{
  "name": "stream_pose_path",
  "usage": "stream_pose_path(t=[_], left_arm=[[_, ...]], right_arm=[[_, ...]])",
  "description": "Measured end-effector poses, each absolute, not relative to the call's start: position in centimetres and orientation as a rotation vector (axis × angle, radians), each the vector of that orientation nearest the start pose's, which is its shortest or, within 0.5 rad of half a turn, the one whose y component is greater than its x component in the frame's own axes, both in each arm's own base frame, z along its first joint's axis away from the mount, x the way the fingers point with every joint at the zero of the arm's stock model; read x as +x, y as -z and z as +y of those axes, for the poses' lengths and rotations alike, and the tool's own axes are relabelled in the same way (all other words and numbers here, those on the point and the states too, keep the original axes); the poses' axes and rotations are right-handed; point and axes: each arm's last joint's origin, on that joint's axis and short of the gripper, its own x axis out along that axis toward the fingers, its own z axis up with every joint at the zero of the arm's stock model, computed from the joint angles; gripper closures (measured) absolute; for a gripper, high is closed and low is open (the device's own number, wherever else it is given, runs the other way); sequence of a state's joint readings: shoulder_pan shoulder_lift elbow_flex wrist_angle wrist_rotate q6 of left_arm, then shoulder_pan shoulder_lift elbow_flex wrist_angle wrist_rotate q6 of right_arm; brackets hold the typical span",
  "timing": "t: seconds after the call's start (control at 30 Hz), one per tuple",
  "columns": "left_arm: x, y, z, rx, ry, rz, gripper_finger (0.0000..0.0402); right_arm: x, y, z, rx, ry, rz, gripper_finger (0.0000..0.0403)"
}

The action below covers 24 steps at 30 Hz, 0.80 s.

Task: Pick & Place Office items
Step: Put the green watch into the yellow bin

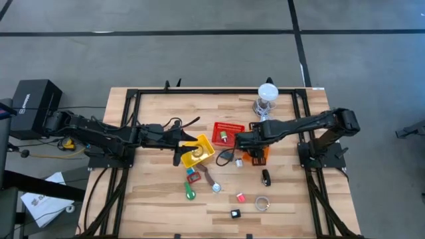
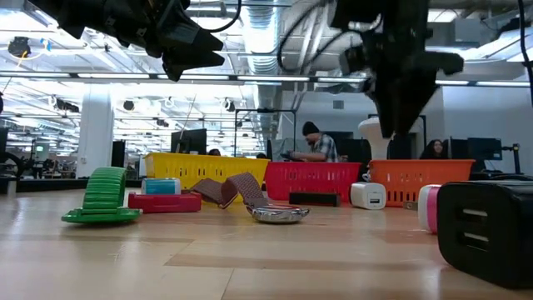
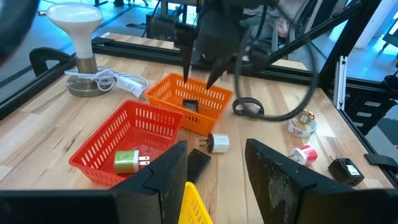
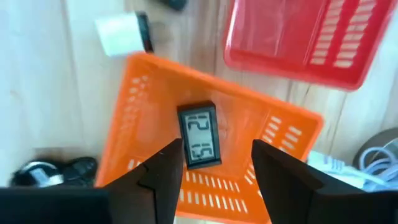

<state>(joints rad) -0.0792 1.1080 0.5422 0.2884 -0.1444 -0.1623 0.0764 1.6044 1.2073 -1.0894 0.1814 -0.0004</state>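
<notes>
My right gripper (image 4: 216, 149) hangs open above the orange basket (image 4: 143, 106). A small black digital clock (image 4: 201, 144) lies flat on that basket's floor, below the gap between the fingers. My left gripper (image 3: 214, 152) is open over a corner of the yellow basket (image 1: 201, 150), where a pale ring-shaped item (image 1: 196, 153) lies. A green-and-white charger (image 3: 127, 162) rests in the red basket (image 3: 99, 146). On the bare wood lie a white plug (image 3: 217, 143), a green item (image 1: 190, 192), a brown strip (image 1: 207, 174) and a tape ring (image 1: 263, 204).
A white-topped lamp with a coiled cable (image 1: 267, 97) stands by the far edge, behind the baskets. More small items lie scattered toward the near edge: a black piece (image 1: 265, 177), a red-white one (image 1: 240, 197) and a black block (image 1: 236, 214). People sit in the room beyond the table.
</notes>
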Motion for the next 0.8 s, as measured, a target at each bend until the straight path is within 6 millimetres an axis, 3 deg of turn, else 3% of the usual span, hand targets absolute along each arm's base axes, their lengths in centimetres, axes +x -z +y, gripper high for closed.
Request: stream_pose_path(t=[0.27, 0.43, 0.63, 0.8], left_arm=[[23.4, -23.1, -2.0, -0.126, -0.066, 0.281, 0.0243], [23.5, -22.7, -3.5, -0.115, -0.004, 0.302, 0.0243], [23.7, -22.2, -6.2, -0.1, 0.104, 0.3, 0.0244], [24.0, -21.4, -8.9, -0.093, 0.204, 0.278, 0.0244]], right_arm=[[26.2, -26.7, 3.8, -0.177, 0.065, 1.365, 0.0227], [23.7, -28.2, 5.7, -0.162, -0.006, 1.143, 0.0227], [21.0, -26.2, 7.5, -0.098, -0.121, 0.797, 0.0227], [19.2, -23.7, 8.2, -0.084, -0.184, 0.683, 0.0227]])
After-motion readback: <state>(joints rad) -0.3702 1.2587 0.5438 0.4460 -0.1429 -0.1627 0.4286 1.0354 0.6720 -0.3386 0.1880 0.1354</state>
